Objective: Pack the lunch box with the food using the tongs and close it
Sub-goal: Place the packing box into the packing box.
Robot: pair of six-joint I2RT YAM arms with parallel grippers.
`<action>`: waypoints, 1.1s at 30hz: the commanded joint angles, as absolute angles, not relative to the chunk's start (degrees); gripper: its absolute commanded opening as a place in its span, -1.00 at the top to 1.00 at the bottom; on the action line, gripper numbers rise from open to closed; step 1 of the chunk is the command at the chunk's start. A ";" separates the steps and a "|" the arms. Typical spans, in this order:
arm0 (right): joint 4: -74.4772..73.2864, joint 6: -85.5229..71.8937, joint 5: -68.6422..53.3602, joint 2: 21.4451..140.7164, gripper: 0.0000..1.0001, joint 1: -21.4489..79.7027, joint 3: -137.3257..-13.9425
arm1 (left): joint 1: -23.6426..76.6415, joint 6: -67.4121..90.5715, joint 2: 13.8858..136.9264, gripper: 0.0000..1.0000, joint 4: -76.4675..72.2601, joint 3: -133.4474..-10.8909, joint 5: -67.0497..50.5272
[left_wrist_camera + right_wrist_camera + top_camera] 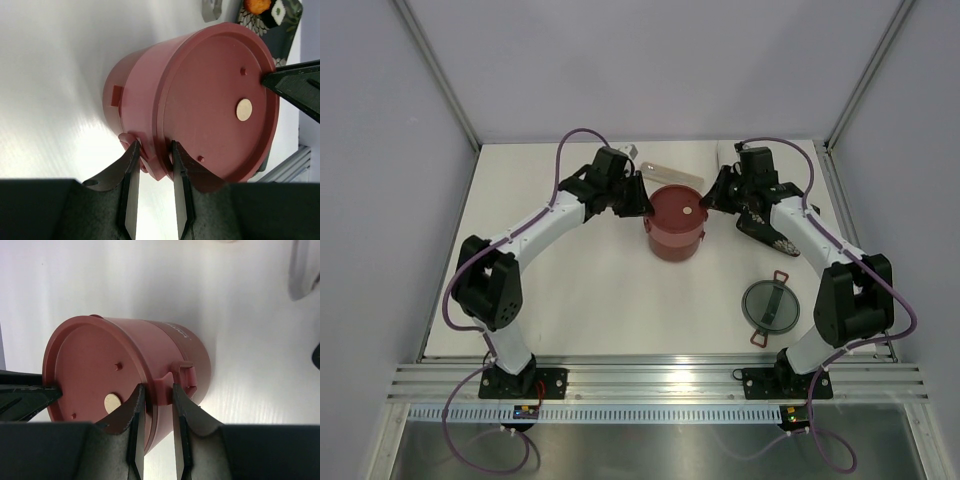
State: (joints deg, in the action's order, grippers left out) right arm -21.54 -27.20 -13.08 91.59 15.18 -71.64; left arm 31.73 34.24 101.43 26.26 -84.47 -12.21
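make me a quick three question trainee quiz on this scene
1. True or false: the grey round top lid with red latches sits on the stacked maroon round lunch box.
2. The left gripper and right gripper each pinch: A) a side tab of the box B) the grey lid C) nothing
3. Fill in: the orange food piece lies on a black patterned ___.
Key: 1 false, it lies on the table; 2 A; 3 tray.

Bright, diffuse light from above. Soft glare patches on the white table [75, 125] beside the lunch box [210, 105] in both wrist views; shadows faint, overhead view sharp.
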 commanded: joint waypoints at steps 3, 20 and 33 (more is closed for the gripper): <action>-29.36 -30.14 -16.08 96.85 1.00 21.53 -70.31 | 31.56 28.92 97.92 1.00 34.98 -79.46 -10.81; -30.23 -31.03 -14.94 102.13 0.59 28.13 -77.25 | 23.91 29.62 88.59 0.19 35.77 -68.99 -9.49; -43.76 -28.21 4.21 86.24 -0.90 24.79 -80.61 | 23.82 26.81 86.14 -0.98 38.58 -74.09 -9.32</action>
